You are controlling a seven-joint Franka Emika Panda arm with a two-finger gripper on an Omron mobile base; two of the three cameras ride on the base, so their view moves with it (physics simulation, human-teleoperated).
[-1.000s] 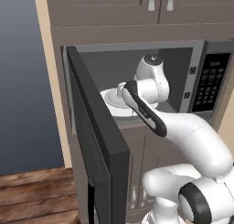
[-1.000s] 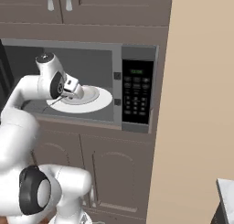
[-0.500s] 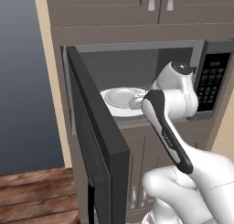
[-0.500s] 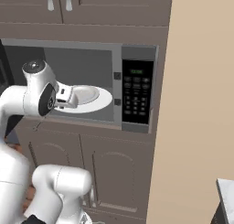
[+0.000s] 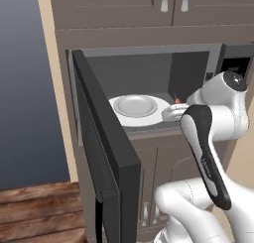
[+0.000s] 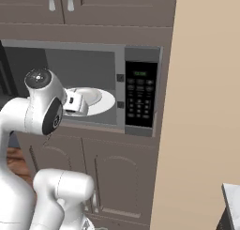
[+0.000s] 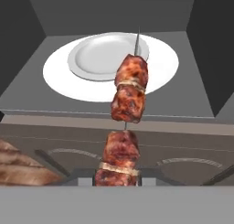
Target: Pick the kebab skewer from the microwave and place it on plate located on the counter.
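Now | hand (image 7: 118, 179) – kebab skewer (image 7: 129, 94) gripped | withdrawn from microwave (image 6: 140, 60) – plate (image 7: 106, 56) bare

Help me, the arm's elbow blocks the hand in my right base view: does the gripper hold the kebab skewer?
Observer: Yes. In the hand view the kebab skewer rises straight out of the gripper, meat chunks on it, tip pointing into the microwave.
Operator: Anything left on the dish inside?
Observer: No. The white plate on the turntable is bare.
Operator: Is the door in my way?
Observer: The left base view shows the door swung wide open to the left, apart from the gripper at the right front of the opening.
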